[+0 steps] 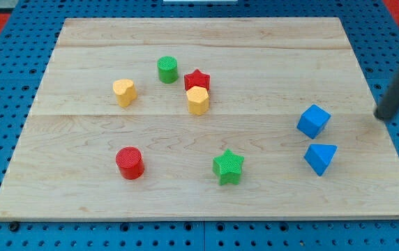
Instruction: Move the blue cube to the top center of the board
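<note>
My tip (380, 116) holds nothing, right of the blue cube (314, 120). Pushing off-center could bump the blue wedge (321, 158) below it.

Only my rod shows, a straight cylinder, dark grey to near black, with a smooth matt surface and no markings, screws or cables to be seen; its outline is blurred, and my tip (381, 116) ends blunt and round
</note>
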Tool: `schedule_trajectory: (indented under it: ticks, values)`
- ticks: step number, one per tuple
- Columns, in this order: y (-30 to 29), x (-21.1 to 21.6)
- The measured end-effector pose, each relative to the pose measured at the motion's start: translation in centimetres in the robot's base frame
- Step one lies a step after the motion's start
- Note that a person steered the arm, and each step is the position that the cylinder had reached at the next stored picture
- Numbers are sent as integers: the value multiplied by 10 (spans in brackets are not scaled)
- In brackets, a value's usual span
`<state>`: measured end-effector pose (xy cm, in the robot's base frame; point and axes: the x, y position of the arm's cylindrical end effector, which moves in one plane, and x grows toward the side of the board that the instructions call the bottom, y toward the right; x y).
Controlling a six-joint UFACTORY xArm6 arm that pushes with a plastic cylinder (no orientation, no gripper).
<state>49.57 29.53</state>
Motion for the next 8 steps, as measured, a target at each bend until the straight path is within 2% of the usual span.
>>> schedule_trajectory:
  ticks: [1,2,3,4,5,6,7,8]
  values:
    - [-60,5]
    - [-122,-32]
    - [-124,-30]
    - [-191,-19]
    - [-240,-53]
    - [-226,-74]
    - [-190,-24]
    - [-169,-46]
